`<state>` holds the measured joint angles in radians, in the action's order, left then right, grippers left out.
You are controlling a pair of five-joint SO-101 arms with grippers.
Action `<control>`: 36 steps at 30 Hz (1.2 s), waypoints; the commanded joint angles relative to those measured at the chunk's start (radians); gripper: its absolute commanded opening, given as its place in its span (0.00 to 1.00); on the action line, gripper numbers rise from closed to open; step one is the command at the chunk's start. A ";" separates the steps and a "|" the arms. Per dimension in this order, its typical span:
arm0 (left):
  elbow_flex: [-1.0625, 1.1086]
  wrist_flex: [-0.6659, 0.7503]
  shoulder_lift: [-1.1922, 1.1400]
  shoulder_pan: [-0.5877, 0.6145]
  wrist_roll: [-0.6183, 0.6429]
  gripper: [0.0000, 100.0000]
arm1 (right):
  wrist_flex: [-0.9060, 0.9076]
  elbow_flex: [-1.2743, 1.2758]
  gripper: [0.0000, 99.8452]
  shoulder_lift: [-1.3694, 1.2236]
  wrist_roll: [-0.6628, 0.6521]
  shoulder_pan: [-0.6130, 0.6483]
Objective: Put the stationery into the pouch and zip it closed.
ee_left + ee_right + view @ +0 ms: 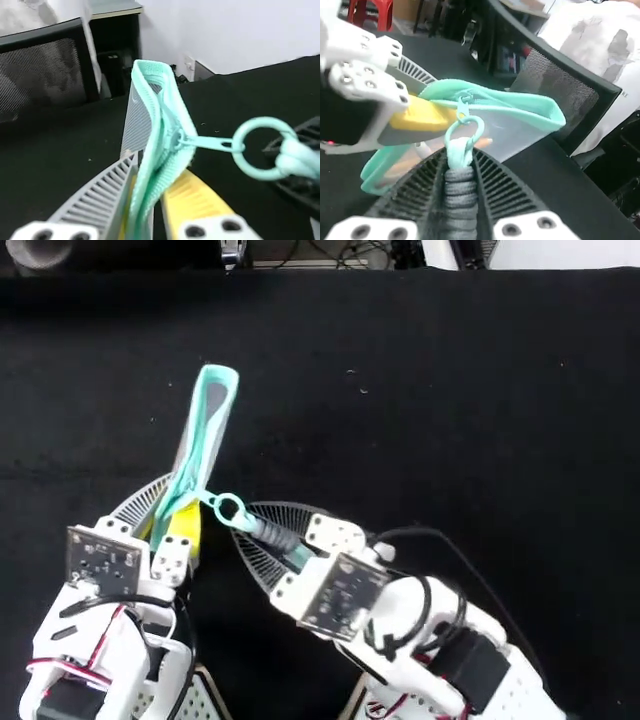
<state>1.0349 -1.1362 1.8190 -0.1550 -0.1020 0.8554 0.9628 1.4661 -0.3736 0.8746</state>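
Nearest to me, my left hand (172, 525) was closed narrowly on the near end of the pouch (205, 420), with the mint zip edge pinched between a grey ribbed finger and a finger faced with a yellow pad (192, 197). Just beside it, my right hand (262, 535) was clamped on a grey braided cord (460, 195) that lay along the gap between its dark ribbed fingers. The cord ended in a mint loop tied to the round mint pull ring (227, 508). The ring sat between my two hands, joined by a thin tab to the slider on the pouch's zip. From my left hand the pouch stood on edge and stretched away from me across the black bench (450, 390), its far end rounded. The zip teeth looked parted along the top. Through the clear side I saw a pale orange shape (485, 142) inside, but I could not tell what it was.
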 commanded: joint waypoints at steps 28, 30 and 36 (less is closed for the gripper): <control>0.062 0.009 0.000 -0.074 -0.097 0.03 | -0.127 0.054 0.13 -0.010 0.137 0.077; 0.062 0.009 0.000 -0.074 -0.097 0.03 | -0.155 0.064 0.13 -0.013 0.137 0.110; 0.062 0.009 0.000 -0.114 -0.095 0.03 | -0.253 0.099 0.13 -0.065 0.137 0.100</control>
<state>1.0902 -1.1239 1.8190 -0.2348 -0.1956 0.6544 1.0625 1.4185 -0.2432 0.9712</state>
